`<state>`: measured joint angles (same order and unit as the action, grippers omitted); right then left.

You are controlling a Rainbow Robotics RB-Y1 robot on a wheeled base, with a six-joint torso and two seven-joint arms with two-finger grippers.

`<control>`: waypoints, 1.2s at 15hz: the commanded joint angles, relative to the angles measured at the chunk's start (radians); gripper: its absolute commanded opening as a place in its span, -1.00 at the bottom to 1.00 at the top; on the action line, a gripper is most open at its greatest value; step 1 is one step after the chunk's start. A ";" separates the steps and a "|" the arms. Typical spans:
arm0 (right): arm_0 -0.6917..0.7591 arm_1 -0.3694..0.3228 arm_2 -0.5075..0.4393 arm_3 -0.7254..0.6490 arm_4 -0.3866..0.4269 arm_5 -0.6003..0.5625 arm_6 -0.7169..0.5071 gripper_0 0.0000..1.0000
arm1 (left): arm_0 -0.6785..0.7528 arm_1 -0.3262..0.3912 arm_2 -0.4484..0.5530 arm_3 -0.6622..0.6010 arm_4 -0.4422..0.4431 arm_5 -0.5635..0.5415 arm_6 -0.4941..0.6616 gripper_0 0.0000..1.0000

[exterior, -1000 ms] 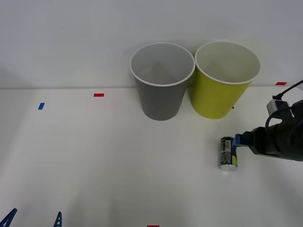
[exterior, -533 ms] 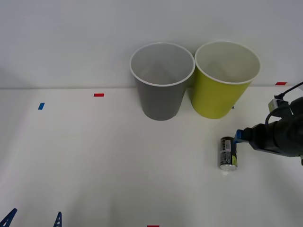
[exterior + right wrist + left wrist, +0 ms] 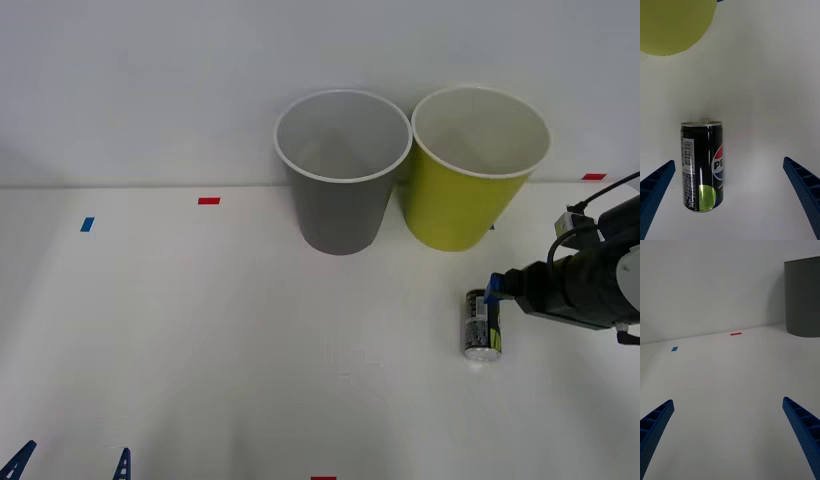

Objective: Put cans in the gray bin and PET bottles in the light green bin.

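A black Pepsi can [image 3: 481, 324] lies on the white table [image 3: 200, 350] near its right edge, before the light green bin [image 3: 470, 175]. The right gripper [image 3: 490, 296], fingers spread wide, reaches it; closing comes next, then the gray bin [image 3: 340, 175]. The left gripper [image 3: 70, 467] waits wide at the near-left corner.

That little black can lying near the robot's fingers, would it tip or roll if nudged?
The can lies on its side and is round, so a sideways nudge would probably roll it, not topple it. Its glossy wall looks slippery, so the right gripper's open fingers may need a centred squeeze.
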<state>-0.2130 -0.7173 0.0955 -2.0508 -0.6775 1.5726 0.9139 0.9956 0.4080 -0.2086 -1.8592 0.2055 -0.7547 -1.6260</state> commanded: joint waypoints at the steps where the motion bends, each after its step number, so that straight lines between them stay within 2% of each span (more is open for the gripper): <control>1: -0.022 0.025 0.032 0.066 0.038 -0.043 0.017 1.00 | 0.000 0.000 0.000 0.000 0.000 0.000 0.000 1.00; 13: -0.039 0.088 0.078 0.158 0.058 -0.088 0.031 1.00 | 0.000 0.000 0.000 0.000 0.000 0.000 0.000 1.00; 18: -0.046 0.095 0.115 0.196 0.067 -0.164 0.022 1.00 | 0.000 0.000 0.000 0.000 0.000 0.000 0.000 1.00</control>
<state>-0.2550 -0.6237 0.2079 -1.8614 -0.6123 1.4130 0.9366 0.9956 0.4080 -0.2086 -1.8592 0.2055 -0.7547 -1.6260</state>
